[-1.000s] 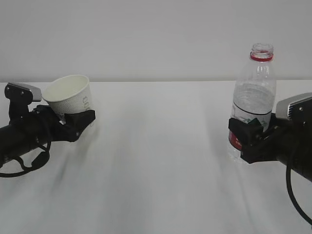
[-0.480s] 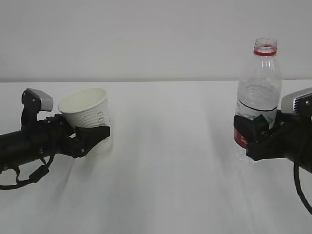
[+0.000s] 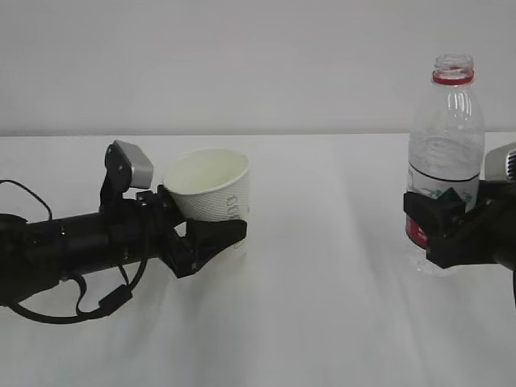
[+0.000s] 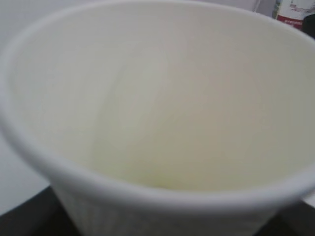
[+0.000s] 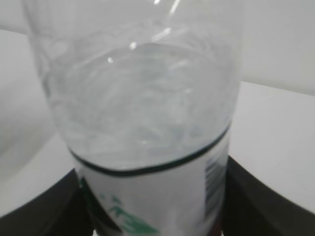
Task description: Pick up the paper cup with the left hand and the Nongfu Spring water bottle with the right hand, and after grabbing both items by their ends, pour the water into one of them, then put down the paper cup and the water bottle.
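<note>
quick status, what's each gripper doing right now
Left gripper: closed on the paper cup, gripping its lower end.
Right gripper: closed on the water bottle, at the label.

Your left hand (image 3: 201, 242) is a matte black tubular arm with chunky angular black fingers; a grey, rounded box-shaped camera module (image 3: 129, 165) sits atop its wrist; thin black cables (image 3: 76, 302) loop beneath that module; your right hand (image 3: 451, 234) is likewise black and blocky, with a grey camera module (image 3: 500, 161) above it.
</note>
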{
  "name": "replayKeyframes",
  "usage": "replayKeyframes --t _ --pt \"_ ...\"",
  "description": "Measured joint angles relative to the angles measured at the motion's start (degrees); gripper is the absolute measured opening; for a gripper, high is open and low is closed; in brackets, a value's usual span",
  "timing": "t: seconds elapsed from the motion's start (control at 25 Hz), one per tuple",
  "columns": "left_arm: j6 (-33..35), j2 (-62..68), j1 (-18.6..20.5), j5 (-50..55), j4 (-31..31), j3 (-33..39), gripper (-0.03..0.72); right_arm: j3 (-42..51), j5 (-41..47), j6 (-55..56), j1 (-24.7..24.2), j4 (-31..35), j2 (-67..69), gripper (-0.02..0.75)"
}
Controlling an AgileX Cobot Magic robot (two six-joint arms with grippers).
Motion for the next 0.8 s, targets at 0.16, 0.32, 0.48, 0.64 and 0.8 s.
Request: replayKeyframes --t 0.16,0.32,0.48,0.64,0.8 --pt "0.0 0.0 -2.8 0.0 0.0 -1.4 0.566 0.0 3.3 0.0 0.0 0.0 -2.8 0.493" --pt "0.0 0.0 -4.7 0.0 0.0 -1.8 0.563 0.0 5.5 0.0 0.0 0.0 -5.4 0.493" --pt "0.0 0.0 -6.1 0.0 0.2 -1.8 0.559 0.0 9.7 0.0 0.0 0.0 -7.6 0.493" --pt "0.0 0.0 -7.5 0.0 0.7 -1.8 0.557 0.0 11.4 0.0 0.0 0.0 -9.8 0.493" --pt "0.0 0.0 -9.1 0.0 1.0 -1.8 0.555 0.0 13.7 0.0 0.0 0.0 -12.6 0.493"
